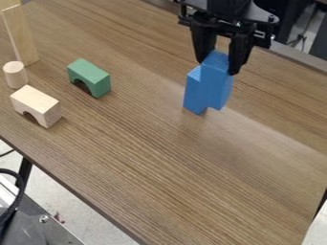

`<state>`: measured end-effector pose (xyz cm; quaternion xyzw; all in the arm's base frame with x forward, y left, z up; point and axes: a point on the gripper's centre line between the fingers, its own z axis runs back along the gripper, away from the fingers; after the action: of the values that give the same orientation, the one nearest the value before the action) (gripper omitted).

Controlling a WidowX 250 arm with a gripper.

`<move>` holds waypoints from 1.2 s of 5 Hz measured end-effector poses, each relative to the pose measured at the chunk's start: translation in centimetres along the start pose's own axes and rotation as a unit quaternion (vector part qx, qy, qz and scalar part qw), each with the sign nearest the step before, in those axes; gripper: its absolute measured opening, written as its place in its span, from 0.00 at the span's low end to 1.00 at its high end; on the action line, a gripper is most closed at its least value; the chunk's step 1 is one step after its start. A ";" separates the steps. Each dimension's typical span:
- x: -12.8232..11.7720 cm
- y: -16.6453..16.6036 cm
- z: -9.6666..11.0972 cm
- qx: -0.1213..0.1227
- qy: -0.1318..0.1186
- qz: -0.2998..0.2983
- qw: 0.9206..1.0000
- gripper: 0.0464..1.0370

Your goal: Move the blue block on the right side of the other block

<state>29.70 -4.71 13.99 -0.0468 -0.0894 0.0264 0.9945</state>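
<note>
The gripper point(218, 64) hangs over the upper right part of the table, its two fingers closed on the upper end of a tall blue block point(217, 86). That block is upright and slightly tilted. Right beside it, on its left, stands the other blue block point(193, 92), partly covered by the held one. The two look very close together; whether they touch, or whether the held block's bottom rests on the table, I cannot tell.
Left of the blue blocks lies a green arch block point(89, 78). Farther left are a pale wooden arch block point(37, 105), a small wooden cylinder point(15, 74) and a tall wooden plank point(20, 36). The wooden table's point(191, 191) front edge slants across the lower left.
</note>
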 end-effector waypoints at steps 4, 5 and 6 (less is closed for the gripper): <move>-0.3 -0.5 -3.6 -0.005 0.012 -0.014 1.000 0.50; 0.6 -0.9 -4.2 -0.006 0.015 -0.024 1.000 0.50; 1.2 -1.1 -4.9 -0.006 0.019 -0.025 0.999 0.50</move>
<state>31.81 -6.17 9.50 -0.0506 -0.0713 -0.0002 0.9962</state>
